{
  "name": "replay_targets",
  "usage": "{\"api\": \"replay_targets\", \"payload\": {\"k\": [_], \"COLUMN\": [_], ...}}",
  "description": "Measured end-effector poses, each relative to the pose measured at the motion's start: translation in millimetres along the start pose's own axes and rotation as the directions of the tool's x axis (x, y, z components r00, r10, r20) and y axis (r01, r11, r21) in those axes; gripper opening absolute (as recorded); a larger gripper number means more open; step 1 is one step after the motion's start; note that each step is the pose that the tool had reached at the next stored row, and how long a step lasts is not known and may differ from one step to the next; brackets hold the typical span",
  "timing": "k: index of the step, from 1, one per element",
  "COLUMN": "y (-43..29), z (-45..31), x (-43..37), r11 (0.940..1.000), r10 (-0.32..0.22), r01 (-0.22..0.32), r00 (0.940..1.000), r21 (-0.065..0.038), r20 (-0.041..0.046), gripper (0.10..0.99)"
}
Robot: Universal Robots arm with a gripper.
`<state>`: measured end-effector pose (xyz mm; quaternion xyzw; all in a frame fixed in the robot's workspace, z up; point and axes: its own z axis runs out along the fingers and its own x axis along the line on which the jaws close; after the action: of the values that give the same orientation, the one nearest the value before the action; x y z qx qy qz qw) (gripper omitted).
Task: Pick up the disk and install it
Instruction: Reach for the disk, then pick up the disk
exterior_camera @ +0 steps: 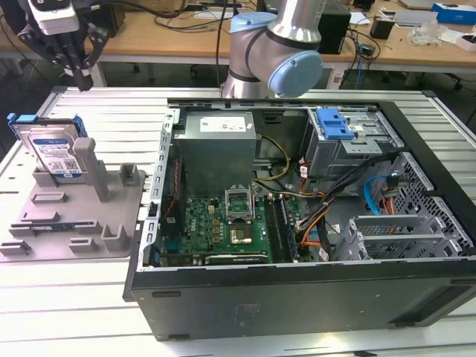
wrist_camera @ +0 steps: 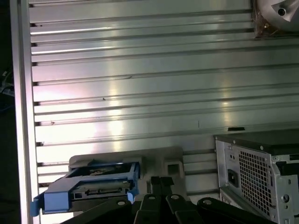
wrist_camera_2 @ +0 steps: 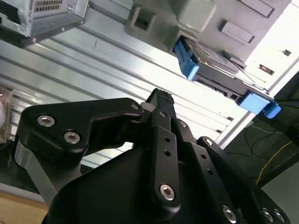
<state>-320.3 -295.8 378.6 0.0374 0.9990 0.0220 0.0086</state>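
Note:
The disk [exterior_camera: 53, 151], silver with a white-and-blue label and blue side rails, stands on edge in a grey holder [exterior_camera: 85, 219] at the exterior view's left. My gripper [exterior_camera: 79, 74] hangs above and behind it, apart from it, fingers together and holding nothing. In the second wrist view the shut fingertips [wrist_camera_2: 161, 99] point toward the disk [wrist_camera_2: 219, 65] in its holder. The first wrist view shows the disk [wrist_camera: 93, 185] beside the gripper [wrist_camera: 161, 181].
An open computer case [exterior_camera: 297, 297] lies on the slatted aluminium table [exterior_camera: 89, 297] at the exterior view's right. Inside are a grey power supply box [exterior_camera: 219, 149], a motherboard [exterior_camera: 216, 230] and a metal drive cage with a blue latch [exterior_camera: 333, 125]. The arm's base [exterior_camera: 271, 44] stands behind the case.

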Motion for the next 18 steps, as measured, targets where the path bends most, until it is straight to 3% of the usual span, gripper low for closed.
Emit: {"api": "replay_targets", "payload": {"k": [2, 18], "y": [0.7, 0.6], "z": [0.4, 0.3], "x": [4.0, 4.9], "r11": [1.0, 1.0], "r10": [0.0, -0.004], "r01": [0.0, 0.004], "r00": [1.0, 1.0], "r21": [0.0, 0.0], "r20": [-0.0003, -0.0008], "gripper": [0.106, 0.106]}}
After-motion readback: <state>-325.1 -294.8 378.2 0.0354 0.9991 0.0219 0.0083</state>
